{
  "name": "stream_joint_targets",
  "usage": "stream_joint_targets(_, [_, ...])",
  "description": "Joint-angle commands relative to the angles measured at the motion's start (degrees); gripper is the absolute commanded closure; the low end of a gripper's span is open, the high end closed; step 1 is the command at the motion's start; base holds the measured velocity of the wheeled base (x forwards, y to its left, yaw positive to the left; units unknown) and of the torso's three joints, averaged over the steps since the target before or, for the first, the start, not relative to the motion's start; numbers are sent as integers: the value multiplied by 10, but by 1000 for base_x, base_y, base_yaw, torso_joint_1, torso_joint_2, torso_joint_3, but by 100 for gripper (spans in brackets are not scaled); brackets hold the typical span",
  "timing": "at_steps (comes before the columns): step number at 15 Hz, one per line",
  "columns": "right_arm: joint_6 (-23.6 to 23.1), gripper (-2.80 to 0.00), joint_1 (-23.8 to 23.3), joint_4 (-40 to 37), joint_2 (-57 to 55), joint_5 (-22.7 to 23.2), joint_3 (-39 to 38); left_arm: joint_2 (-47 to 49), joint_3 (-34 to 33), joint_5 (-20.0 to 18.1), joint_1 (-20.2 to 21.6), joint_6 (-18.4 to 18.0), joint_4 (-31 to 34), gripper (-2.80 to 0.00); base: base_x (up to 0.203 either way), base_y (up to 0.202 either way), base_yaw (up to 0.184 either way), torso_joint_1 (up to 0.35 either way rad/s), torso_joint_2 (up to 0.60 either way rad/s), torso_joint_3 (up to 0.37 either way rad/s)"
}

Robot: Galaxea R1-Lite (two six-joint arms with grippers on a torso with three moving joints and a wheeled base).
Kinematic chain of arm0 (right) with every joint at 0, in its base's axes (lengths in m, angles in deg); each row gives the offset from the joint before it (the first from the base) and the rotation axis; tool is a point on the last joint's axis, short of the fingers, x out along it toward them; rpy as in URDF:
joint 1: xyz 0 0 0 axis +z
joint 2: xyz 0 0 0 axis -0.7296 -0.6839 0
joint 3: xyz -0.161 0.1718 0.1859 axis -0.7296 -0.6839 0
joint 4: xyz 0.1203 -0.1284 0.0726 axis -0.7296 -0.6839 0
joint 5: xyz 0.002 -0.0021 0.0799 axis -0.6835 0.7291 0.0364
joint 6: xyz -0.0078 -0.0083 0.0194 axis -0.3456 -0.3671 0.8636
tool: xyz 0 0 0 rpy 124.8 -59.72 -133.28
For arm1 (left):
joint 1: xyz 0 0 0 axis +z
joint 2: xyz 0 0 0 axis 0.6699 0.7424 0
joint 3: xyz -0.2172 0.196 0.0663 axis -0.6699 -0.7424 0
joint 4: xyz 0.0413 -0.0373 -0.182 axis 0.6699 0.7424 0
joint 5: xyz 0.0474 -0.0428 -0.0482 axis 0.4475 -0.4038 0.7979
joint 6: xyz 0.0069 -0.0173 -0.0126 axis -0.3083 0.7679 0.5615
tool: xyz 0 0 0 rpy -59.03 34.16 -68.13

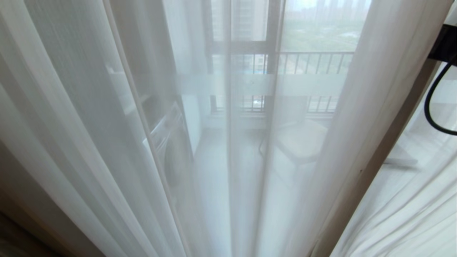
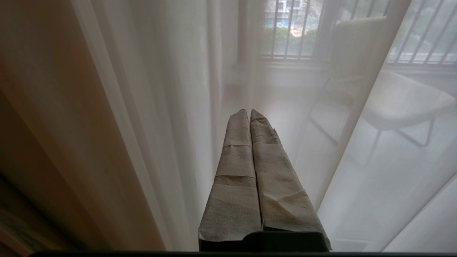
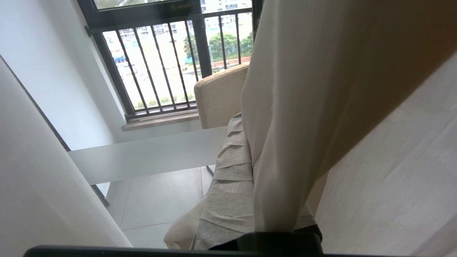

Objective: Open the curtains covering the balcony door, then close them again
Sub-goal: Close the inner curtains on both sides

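Left hand: hanging low with its two wrapped fingers pressed flat together on nothing, pointing at the sheer panel but not visibly touching it.
Sheer panel: hanging drawn across the glass in the head view, in long vertical folds running floor to ceiling; the balcony is showing through it only as a haze.
Balcony door: lying straight ahead behind the sheer, its dark upright frame showing faintly; a frosted band is crossing the glass, and no characters on it are readable from here.
Right hand: reaching out at the right edge of the curtains, fingers clamped together on a gathered fold of the pale fabric, which is draping over the hand; only one wrapped finger is showing beside the cloth.
Thick drape: showing as a darker vertical band just left of the right arm's cable.
Key relation: the fold's long axis is running vertically and the right hand is gripping it from the side, so I judge any coming pull to be sideways along the rail; the right arm is far nearer the work.
Writing: no brand or label is legible anywhere.
Beyond the glass: a beige chair and the black railing are standing on the balcony.
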Motion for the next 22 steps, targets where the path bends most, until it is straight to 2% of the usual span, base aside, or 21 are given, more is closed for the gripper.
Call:
stream_joint_targets(1, [0, 0, 1, 2, 2, -1, 2, 0, 0, 0, 0, 0, -1, 0, 0, 0, 0, 0, 0, 0])
stream_joint_targets(9, [2, 0, -1, -2, 25, -1, 12, 0, 0, 1, 0, 0, -1, 0, 0, 0, 0, 0, 0, 0])
stream_joint_targets(13, [-3, 0, 7, -17, -2, 1, 90, 0, 0, 0, 0, 0, -1, 0, 0, 0, 0, 0, 0, 0])
stream_joint_targets(17, [-7, 0, 93, -30, -19, 1, 141, 0, 0, 0, 0, 0, -1, 0, 0, 0, 0, 0, 0, 0])
stream_joint_targets(22, [-46, 0, 213, -32, -59, 4, 190, 0, 0, 1, 0, 0, -1, 0, 0, 0, 0, 0, 0, 0])
